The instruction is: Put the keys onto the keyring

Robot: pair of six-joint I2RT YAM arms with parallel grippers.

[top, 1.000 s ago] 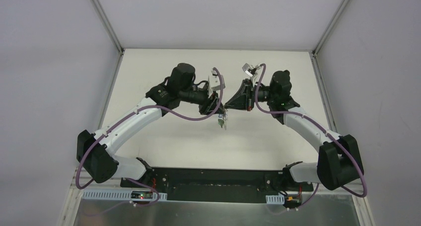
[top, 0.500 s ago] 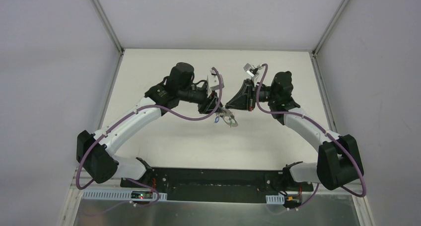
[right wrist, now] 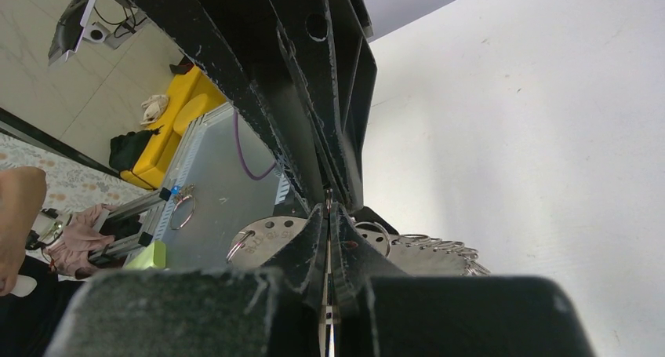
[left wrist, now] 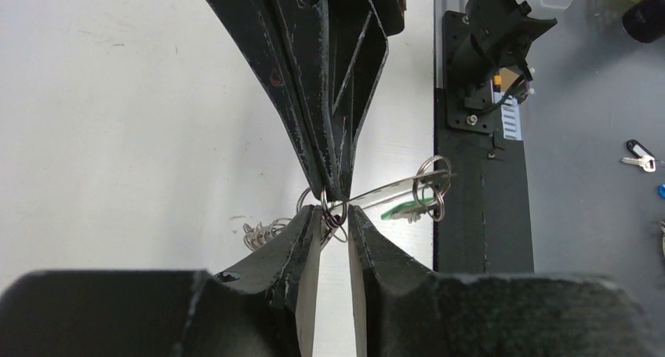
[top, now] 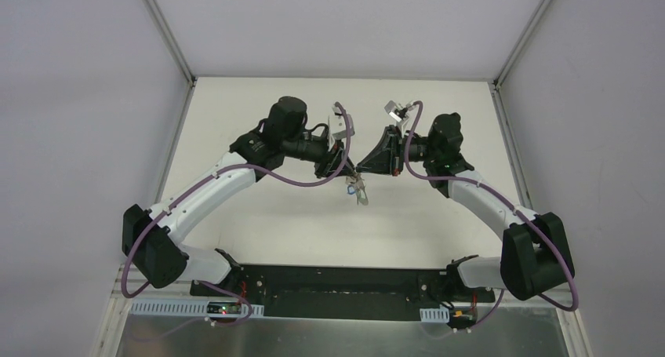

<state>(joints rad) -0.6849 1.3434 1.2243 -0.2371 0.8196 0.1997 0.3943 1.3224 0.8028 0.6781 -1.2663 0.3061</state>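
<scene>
My two grippers meet tip to tip above the middle of the table. The keyring [top: 357,191] hangs below them as a small silvery bunch. The right gripper [right wrist: 329,213] is shut on a thin metal ring of the keyring [left wrist: 336,216]. The left gripper [left wrist: 336,217] comes from the opposite side, and its narrow gap is filled by that same small ring. A flat metal strip runs from there to two more rings [left wrist: 434,181]. A key with a green head [left wrist: 403,210] hangs on these. A coil of rings [left wrist: 262,233] dangles to the left. A long flat metal plate hangs behind the right fingers.
The black base plate [top: 345,282] of the arms lies at the near edge of the white table [top: 259,224]. Beyond that edge, on a grey surface, a loose key with a black tag [left wrist: 639,157] lies. White walls stand on the sides and at the back.
The left jaws have narrowed around the ring. The hanging bunch swung out to the right and has come back under the fingertips. Both arms have hardly moved.
</scene>
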